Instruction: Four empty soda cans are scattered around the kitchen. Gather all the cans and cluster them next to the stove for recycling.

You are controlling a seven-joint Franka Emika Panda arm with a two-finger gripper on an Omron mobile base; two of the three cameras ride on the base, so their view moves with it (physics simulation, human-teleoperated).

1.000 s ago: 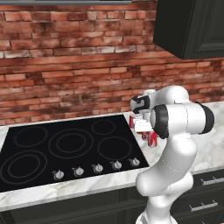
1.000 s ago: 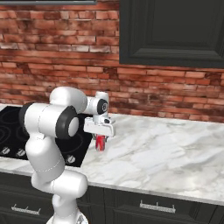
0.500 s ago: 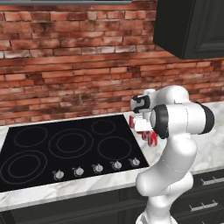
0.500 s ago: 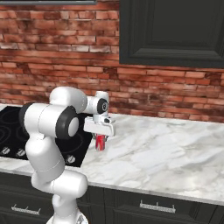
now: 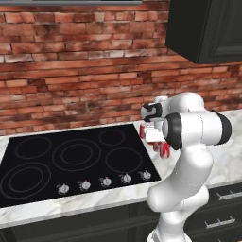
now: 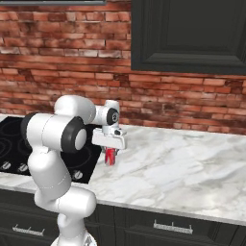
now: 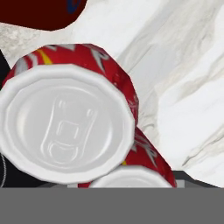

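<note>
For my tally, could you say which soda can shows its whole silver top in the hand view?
The big can at centre left; the lower can is cut off.

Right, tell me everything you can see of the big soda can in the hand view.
The soda can is a red cylinder with pale and yellow markings on its side and a flat silver top with a raised rim and a pull tab. It stands upright on the white marble counter, seen from above. A second can top sits close against its lower edge, and another dark red can lies beyond it. Whether they touch is unclear.
</note>
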